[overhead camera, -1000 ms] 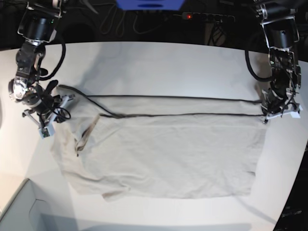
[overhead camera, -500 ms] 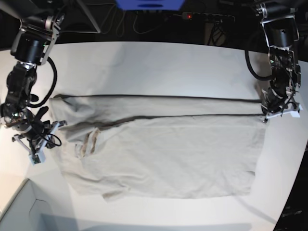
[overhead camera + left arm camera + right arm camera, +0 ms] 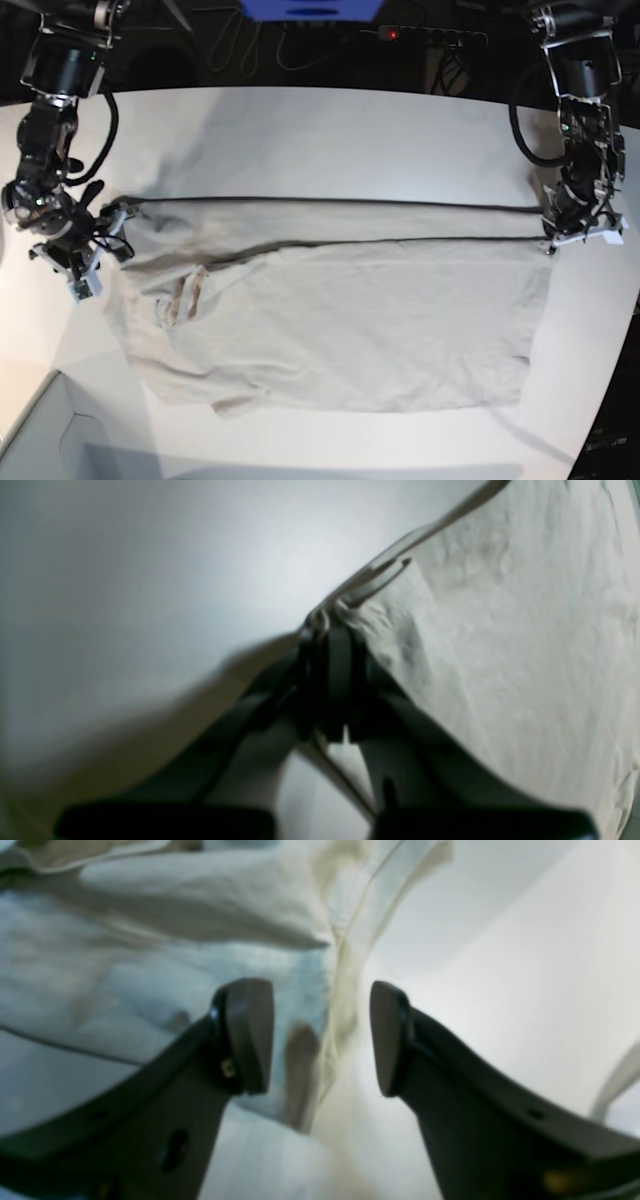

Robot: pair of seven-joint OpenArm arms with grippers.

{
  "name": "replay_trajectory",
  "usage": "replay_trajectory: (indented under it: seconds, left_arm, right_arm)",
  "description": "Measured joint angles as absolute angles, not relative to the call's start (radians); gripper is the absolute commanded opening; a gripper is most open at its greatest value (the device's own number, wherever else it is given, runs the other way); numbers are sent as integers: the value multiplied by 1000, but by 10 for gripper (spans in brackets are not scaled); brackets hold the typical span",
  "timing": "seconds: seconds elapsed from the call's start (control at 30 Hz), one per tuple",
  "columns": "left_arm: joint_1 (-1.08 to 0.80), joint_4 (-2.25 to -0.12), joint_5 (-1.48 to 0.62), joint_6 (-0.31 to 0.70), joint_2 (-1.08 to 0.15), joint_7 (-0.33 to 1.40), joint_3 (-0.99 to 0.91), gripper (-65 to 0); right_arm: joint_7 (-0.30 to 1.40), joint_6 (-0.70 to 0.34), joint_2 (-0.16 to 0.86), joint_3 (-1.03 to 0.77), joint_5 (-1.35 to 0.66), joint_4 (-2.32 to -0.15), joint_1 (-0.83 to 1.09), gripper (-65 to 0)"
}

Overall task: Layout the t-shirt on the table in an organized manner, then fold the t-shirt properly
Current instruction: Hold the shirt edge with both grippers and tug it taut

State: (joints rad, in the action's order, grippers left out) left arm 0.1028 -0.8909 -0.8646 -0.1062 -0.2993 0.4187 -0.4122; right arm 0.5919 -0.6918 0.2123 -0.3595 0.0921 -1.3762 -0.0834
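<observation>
Base view: the white tabletop [image 3: 330, 130], curved along its far edge, carries the grey-beige t-shirt [image 3: 350, 320], which lies spread lengthwise across the middle, its far long edge doubled over into a narrow band running from side to side. A sleeve and the neck opening lie toward the view's left, the hem toward its right. A pale box corner [image 3: 40, 440] shows at the lower left. The left hand [image 3: 572, 232], at the view's right, stands at the far hem corner; the left wrist view shows its fingers pressed together on the t-shirt's folded edge [image 3: 360, 587]. The right hand [image 3: 80, 262], at the view's left, sits just beside the sleeve end; the right wrist view shows its fingers [image 3: 250, 1035] spread wide, gripping nothing, with cloth and a seam between them.
</observation>
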Motion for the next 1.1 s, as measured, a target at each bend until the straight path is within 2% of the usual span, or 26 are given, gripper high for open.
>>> replay_trajectory:
  seconds: [0.27, 0.47, 0.73, 1.1]
  left_arm:
    - [103, -891, -864, -105, -299, 416, -412, -650]
    - [103, -891, -864, -105, -299, 414, -412, -650]
    - [103, -891, -864, -105, -299, 416, -412, -650]
    - [103, -891, -867, -105, -310, 430, -410, -650]
  right_arm:
    - [589, -691, 173, -525, 96, -1393, -2, -333]
    - [607, -692, 168, -542, 97, -1388, 21, -333]
    - [600, -691, 109, -539, 90, -1593, 117, -328]
    - [590, -691, 88, -537, 93, -1372, 35, -329]
